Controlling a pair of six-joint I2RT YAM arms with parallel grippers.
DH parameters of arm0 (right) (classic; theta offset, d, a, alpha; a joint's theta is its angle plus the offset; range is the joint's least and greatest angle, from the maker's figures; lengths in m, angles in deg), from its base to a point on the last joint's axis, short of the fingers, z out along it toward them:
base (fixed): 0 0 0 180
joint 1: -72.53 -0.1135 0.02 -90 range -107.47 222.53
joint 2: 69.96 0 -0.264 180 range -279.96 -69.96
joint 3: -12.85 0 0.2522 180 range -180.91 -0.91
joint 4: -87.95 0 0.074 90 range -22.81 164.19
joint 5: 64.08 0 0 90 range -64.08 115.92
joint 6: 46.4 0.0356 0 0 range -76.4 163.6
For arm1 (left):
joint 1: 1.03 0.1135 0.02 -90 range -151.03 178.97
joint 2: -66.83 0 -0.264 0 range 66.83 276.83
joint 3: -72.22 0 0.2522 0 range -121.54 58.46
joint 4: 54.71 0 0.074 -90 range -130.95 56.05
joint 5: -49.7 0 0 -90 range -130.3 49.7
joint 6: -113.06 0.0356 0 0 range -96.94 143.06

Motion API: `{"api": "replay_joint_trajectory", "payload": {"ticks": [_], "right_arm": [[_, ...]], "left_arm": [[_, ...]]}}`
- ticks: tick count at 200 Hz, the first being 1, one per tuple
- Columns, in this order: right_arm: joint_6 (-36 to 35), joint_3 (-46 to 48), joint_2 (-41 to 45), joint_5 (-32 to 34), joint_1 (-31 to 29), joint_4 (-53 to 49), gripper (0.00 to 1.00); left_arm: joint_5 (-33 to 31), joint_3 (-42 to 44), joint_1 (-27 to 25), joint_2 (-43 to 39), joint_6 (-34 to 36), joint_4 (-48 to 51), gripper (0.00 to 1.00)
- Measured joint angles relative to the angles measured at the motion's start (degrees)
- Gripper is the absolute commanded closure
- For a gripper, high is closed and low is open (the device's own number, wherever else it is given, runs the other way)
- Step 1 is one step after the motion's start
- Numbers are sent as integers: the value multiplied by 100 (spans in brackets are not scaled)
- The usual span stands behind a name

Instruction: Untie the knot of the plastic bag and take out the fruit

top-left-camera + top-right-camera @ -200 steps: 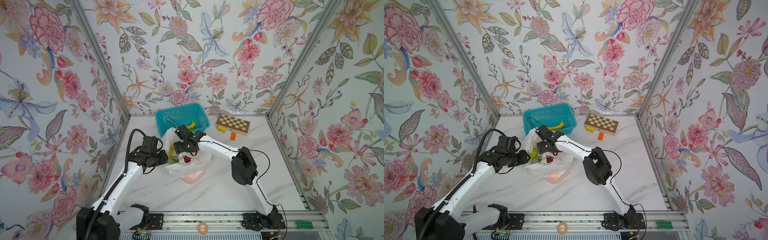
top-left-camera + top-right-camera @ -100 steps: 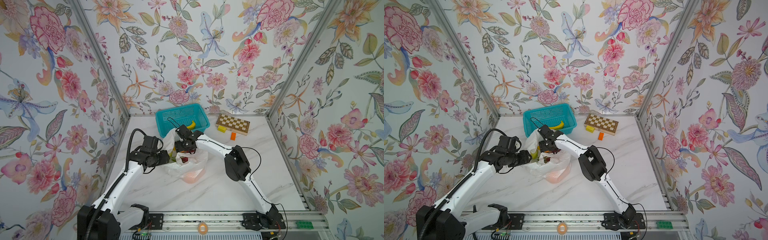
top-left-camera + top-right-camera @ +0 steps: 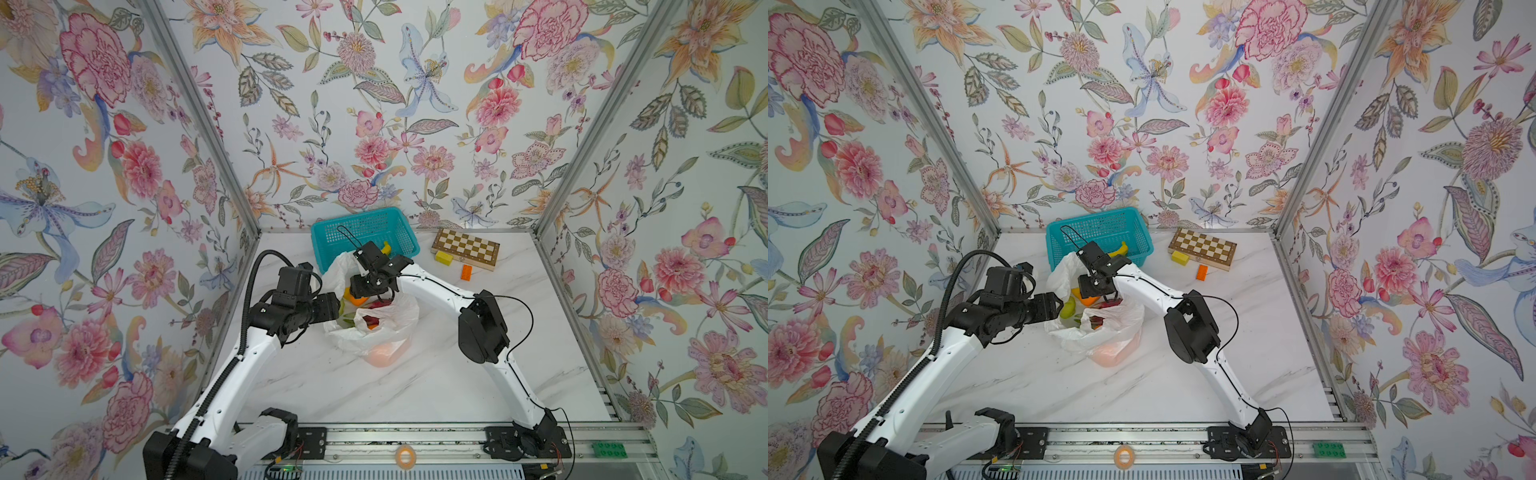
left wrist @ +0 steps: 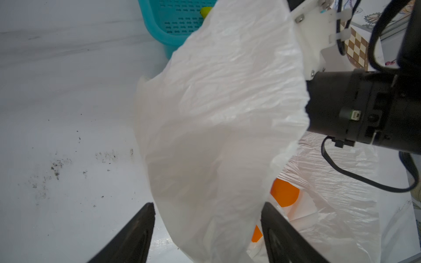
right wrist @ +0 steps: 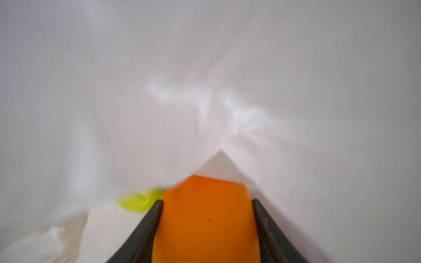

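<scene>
While your right gripper (image 5: 207, 201) pinches the orange (image 5: 205, 227) inside the open plastic bag (image 3: 374, 332) beside the teal basket (image 3: 361, 226) and your left gripper (image 4: 207, 205) gapes around flimsy film, grip the fruit's widest middle: likely firm, smooth, light.

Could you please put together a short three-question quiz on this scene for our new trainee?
1. True or false: the banana lies inside the teal basket.
2. What sits between the fingers of the right gripper, inside the plastic bag? A) a green fruit B) an orange fruit C) a yellow block
3. Fill in: the left gripper has its jaws ___, with a flap of the bag between them, not pinched.
Key: 1 true; 2 B; 3 open.
</scene>
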Motion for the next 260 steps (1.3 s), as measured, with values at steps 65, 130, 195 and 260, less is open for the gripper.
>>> {"api": "replay_joint_trajectory", "payload": {"ticks": [65, 130, 195, 260], "right_arm": [[-4, 273, 658, -199, -7, 66, 56], [15, 627, 1185, -763, 28, 46, 57], [251, 660, 2188, -1268, 562, 50, 58], [426, 308, 2382, -1749, 706, 48, 58]], "left_arm": [[101, -57, 0, -284, 350, -407, 18], [699, -57, 0, -800, 1252, -1451, 13], [1609, -133, -2, -841, 3598, -1996, 3], [2124, -1781, -2, 581, 6365, -1537, 2]]}}
